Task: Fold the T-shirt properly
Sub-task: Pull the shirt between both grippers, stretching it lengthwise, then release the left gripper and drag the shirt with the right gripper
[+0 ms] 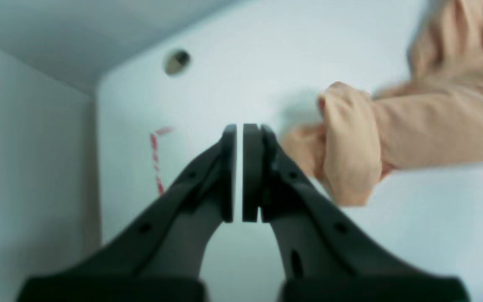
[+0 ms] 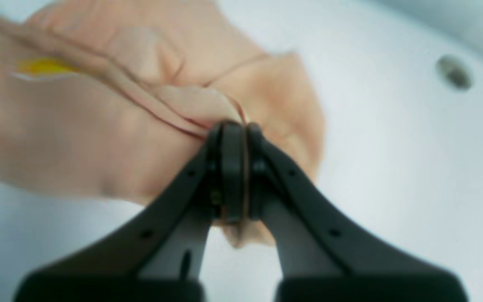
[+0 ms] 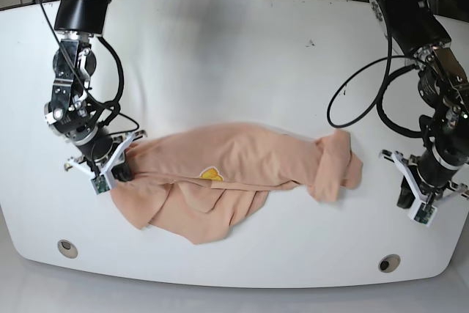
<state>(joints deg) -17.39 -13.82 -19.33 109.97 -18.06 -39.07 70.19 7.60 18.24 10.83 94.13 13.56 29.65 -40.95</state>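
Note:
The peach T-shirt (image 3: 242, 166) lies crumpled and stretched sideways across the front of the white table, its small yellow print (image 3: 212, 174) facing up. My right gripper (image 3: 123, 171) stands at the shirt's left end in the base view. In the right wrist view that gripper (image 2: 234, 126) is shut on a pinched fold of the T-shirt (image 2: 99, 126), with the yellow print (image 2: 44, 66) further off. My left gripper (image 3: 404, 197) hovers off the shirt's other end. In the left wrist view it (image 1: 239, 126) is shut with nothing between its fingers, and a bunched sleeve of the T-shirt (image 1: 350, 147) lies to the right of them.
The white table (image 3: 234, 56) has round holes near its front corners (image 3: 67, 248) (image 3: 389, 263). A red dashed mark (image 1: 156, 161) sits on the table by the left gripper. Black cables (image 3: 352, 108) hang from both arms, and the table's front edge is close.

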